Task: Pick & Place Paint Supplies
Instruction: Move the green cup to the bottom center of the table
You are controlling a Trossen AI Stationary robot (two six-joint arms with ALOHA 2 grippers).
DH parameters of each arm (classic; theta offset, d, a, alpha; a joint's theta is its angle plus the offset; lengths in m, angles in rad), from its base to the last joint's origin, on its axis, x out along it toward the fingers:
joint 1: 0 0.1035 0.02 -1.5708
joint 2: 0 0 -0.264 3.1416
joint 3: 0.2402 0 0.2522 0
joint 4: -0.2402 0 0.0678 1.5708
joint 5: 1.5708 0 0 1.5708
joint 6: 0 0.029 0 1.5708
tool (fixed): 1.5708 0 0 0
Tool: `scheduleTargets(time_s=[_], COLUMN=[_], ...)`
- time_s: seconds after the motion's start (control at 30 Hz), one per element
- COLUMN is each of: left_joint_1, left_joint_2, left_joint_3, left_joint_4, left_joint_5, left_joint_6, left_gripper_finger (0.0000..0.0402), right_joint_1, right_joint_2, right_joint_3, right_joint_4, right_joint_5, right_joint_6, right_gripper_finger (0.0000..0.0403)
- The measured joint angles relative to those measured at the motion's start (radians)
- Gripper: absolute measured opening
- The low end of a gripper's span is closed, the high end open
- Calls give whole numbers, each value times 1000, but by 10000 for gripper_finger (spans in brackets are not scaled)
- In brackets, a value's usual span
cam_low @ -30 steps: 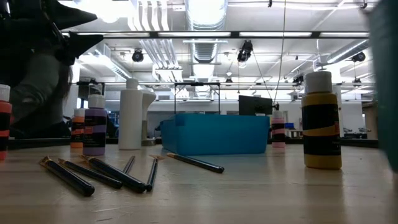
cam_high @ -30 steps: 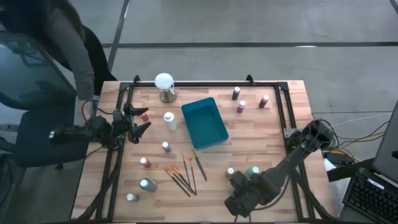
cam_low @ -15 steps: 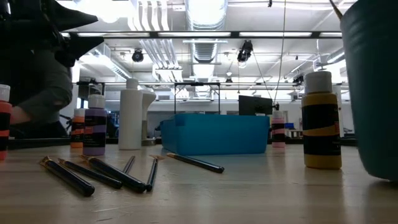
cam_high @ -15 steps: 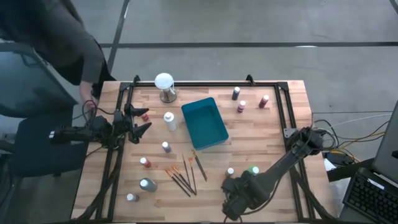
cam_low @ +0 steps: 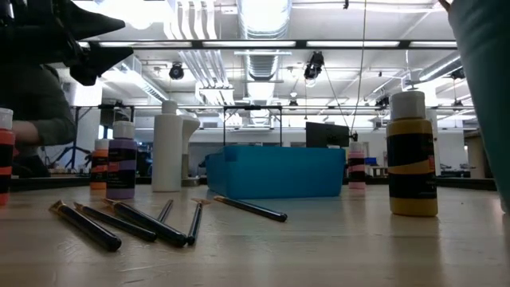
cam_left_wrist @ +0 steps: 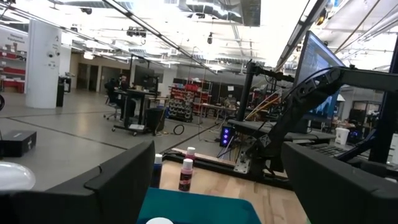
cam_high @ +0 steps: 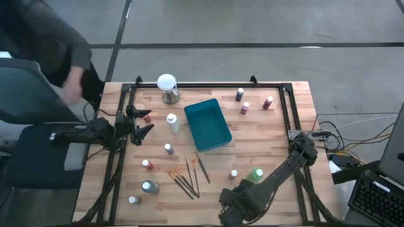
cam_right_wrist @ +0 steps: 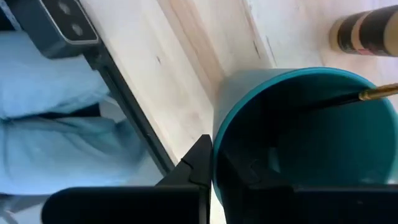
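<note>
**Right hand** (cam_high: 235, 203): at the front edge of the worktop (cam_high: 265, 142), clenched on the rim of a teal cup (cam_right_wrist: 298, 137), one finger outside the wall and one inside.
- The cup is tilted. One brush lies inside it, with part of the dark handle showing and the metal ferrule reaching past the far rim.
- A yellow bottle (cam_low: 412, 155) stands just beyond the cup, upright and apart from it.

**Bottles near the right hand**: 2
- One white-capped bottle (cam_high: 233, 174).
- One green bottle (cam_high: 255, 174) just beside it.

**Loose brushes** (cam_high: 186, 176): about six, fanned on the worktop in front of the tray, some touching; the exact count is hard to tell. They lie well apart from both hands.

**Tray** (cam_high: 207, 124): 1, teal, at mid-worktop, set at an angle.

**Bottles at the back right**: 3
- One dark (cam_high: 239, 94).
- One pink (cam_high: 245, 107).
- One red-brown (cam_high: 268, 102).

**Bottles left of the tray**: 6
- One white (cam_high: 171, 122).
- One purple (cam_high: 168, 149).
- One red (cam_high: 147, 164).
- One larger grey-green (cam_high: 150, 186).
- One small white (cam_high: 133, 200), at the front corner.
- One red (cam_high: 146, 117), by the left hand.

**Metal container** (cam_high: 166, 88): 1, with a round white top, at the back edge.

**Left hand** (cam_high: 142, 123): over the worktop's left side, fingers spread and grasping nothing. The red bottle is just beside its fingertips.
</note>
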Motion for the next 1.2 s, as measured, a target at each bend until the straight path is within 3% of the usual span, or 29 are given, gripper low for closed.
scheduleTargets(time_s=[0.23,0.97,1.2], left_joint_1=[0,-1,-1], left_joint_2=[0,0,0], left_joint_3=[0,0,0], left_joint_4=[0,0,0], left_joint_5=[0,0,0], left_joint_6=[0,-1,-1], left_gripper_finger=[355,355,355], right_joint_1=[1,1,1], right_joint_2=[29,20,20], right_joint_3=[54,39,36], right_joint_4=[0,-14,-11], right_joint_5=[15,39,36], right_joint_6=[-4,30,55], right_gripper_finger=[8,13,43])
